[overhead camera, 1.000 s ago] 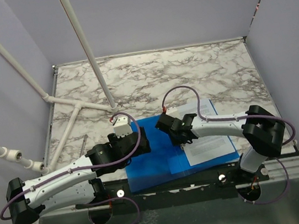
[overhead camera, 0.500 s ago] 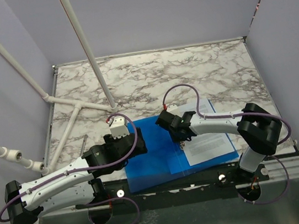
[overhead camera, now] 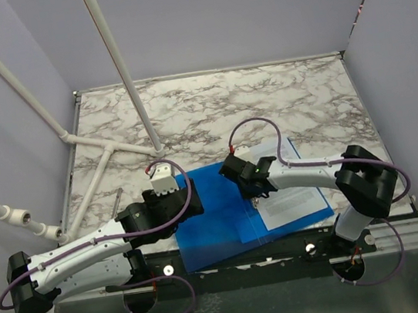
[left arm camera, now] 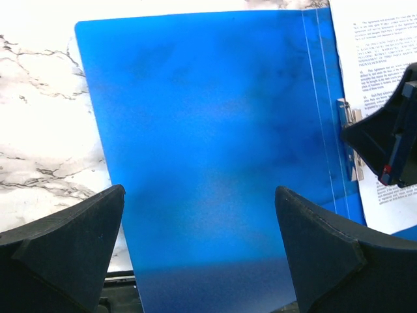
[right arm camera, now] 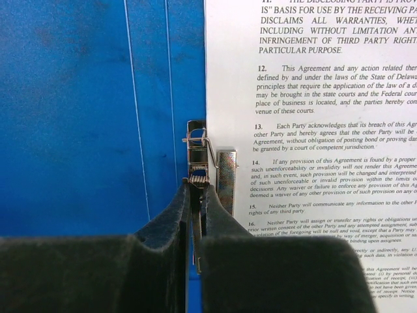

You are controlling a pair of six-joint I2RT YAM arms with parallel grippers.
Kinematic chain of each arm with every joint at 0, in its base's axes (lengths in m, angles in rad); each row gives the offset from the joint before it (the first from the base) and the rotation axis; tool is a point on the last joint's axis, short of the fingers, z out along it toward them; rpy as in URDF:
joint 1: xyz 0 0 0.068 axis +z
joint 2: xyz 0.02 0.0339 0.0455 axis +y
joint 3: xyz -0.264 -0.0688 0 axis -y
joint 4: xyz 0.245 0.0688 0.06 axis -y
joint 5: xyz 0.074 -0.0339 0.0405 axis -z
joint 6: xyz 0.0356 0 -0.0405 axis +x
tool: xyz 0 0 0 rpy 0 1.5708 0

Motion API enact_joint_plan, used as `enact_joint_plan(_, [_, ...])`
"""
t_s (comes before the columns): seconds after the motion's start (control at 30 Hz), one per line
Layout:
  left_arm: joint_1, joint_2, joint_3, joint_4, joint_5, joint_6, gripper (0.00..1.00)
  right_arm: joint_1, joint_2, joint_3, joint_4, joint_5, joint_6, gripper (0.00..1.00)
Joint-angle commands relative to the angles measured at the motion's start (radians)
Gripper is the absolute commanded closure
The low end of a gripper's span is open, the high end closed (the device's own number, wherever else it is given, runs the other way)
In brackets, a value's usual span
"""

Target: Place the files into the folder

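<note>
The files [right arm camera: 306,98] have small black print. You can read numbers 12 to 16, "This Agreement", "Each Party acknowledges", and big letters saying "PARTICULAR PURPOSE".

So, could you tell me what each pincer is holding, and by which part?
The right pincer grips the metal clip inside the folder, at its lever; the left pincer holds nothing.

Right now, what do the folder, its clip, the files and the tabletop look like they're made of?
The folder looks like smooth plastic, from its even blue sheen. The clip seems bare metal, silvery and reflective. The files are matte white paper with printed text. The tabletop is marble-look; stone or printed laminate, I can't tell.
</note>
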Motion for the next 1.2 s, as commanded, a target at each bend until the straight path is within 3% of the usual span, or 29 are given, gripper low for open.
enact_joint_plan(0.0, [0.002,-0.003,-0.004,-0.054,-0.057,-0.046,0.01,-0.003,-0.073,-0.024,-0.019,0.035,0.018,1.0])
enact_joint_plan(0.23, [0.039,0.011,-0.018,-0.049,-0.028,-0.049,0.01,-0.016,-0.182,-0.027,-0.044,0.048,-0.01,1.0])
enact_joint_plan(0.6, [0.261,-0.14,-0.098,0.115,0.209,0.057,0.01,-0.051,-0.276,-0.058,-0.056,0.043,-0.049,1.0])
enact_joint_plan(1.17, [0.317,-0.214,-0.182,0.371,0.487,0.068,0.01,-0.096,-0.362,-0.06,-0.067,0.024,-0.077,1.0])
